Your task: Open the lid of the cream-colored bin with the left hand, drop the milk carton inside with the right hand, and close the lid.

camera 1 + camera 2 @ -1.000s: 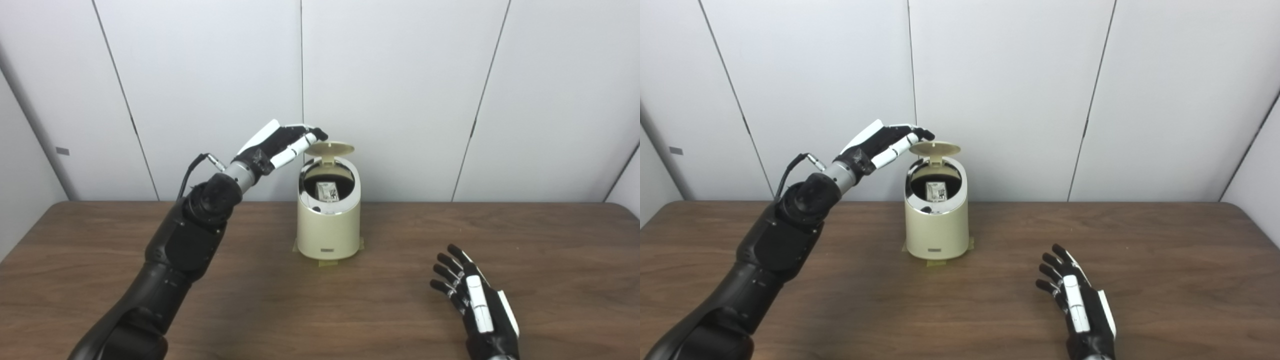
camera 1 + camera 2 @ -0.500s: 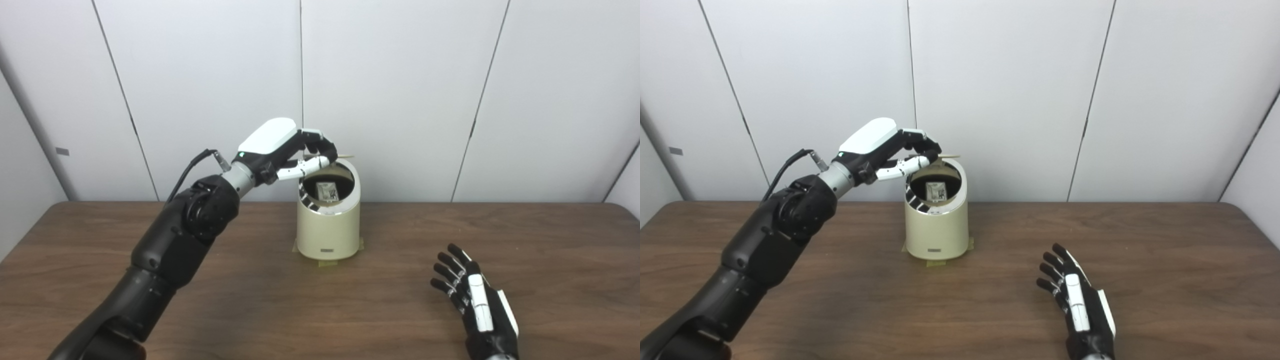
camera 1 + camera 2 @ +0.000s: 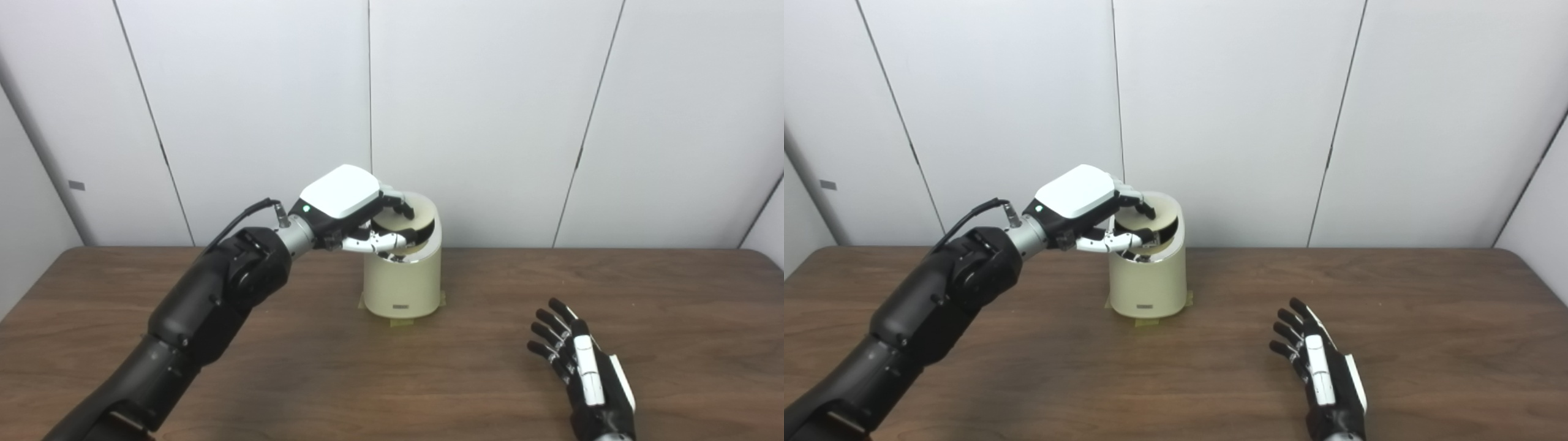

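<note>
The cream-colored bin (image 3: 401,282) stands at the back middle of the table. Its lid (image 3: 421,215) is tilted low over the opening, with a dark gap left at the front. My left hand (image 3: 355,211) grips the lid, fingers curled on top of it and thumb below, near the chrome rim. The milk carton is hidden under the lid and hand. My right hand (image 3: 582,367) is held open above the table at the front right, holding nothing.
The bin sits on strips of yellowish tape (image 3: 401,321) on the brown wooden table (image 3: 294,367). A white panelled wall (image 3: 490,122) stands close behind the bin. The left forearm (image 3: 202,306) crosses the table's left half.
The left hand has turned palm-down and come down with the lid, from upright to nearly shut. The carton, seen inside before, is now covered. The right hand has stayed still.
</note>
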Available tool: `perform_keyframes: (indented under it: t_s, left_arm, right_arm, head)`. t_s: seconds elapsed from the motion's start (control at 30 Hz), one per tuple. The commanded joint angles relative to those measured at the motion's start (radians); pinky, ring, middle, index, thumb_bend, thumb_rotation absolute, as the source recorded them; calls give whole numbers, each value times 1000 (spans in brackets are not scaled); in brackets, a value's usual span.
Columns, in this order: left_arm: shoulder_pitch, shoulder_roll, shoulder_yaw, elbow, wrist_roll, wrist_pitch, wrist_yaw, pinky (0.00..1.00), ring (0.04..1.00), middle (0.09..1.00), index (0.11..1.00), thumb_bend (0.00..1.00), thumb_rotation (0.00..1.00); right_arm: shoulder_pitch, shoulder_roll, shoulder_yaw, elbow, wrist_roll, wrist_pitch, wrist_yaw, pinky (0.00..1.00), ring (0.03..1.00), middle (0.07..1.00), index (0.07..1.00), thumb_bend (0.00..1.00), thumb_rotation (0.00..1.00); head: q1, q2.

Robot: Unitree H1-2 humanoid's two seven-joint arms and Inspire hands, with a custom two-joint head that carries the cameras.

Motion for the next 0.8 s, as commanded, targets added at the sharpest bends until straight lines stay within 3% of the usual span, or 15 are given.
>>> perform_keyframes:
  t_s: [0.0,0.23,0.4,0.6,0.77]
  left_arm:
    - [-29,11,2,-21,3,-16,-3,807,753,727,712,452,920]
    - [-13,17,-28,-24,70,-53,26,812,752,721,708,463,957]
    - [-8,20,-58,-14,135,-81,66,809,749,720,709,448,866]
    - [2,32,-90,-32,194,-74,45,838,764,729,720,459,893]
    - [0,52,-152,-37,282,-62,-4,857,767,718,695,482,875]
  right_arm:
    - [-1,13,-5,39,12,7,-6,736,827,836,873,477,886]
    - [2,14,-7,28,9,19,-8,740,823,827,865,489,879]
    - [7,12,-6,24,7,18,-4,744,828,833,872,492,884]
    - [12,13,-3,18,7,22,-1,747,828,828,876,494,883]
    - [18,21,-2,5,4,30,-8,732,812,816,868,477,892]
  head:
    - [0,3]
    - [-5,12]
    - [-6,18]
    - [-11,19]
    - [-7,10]
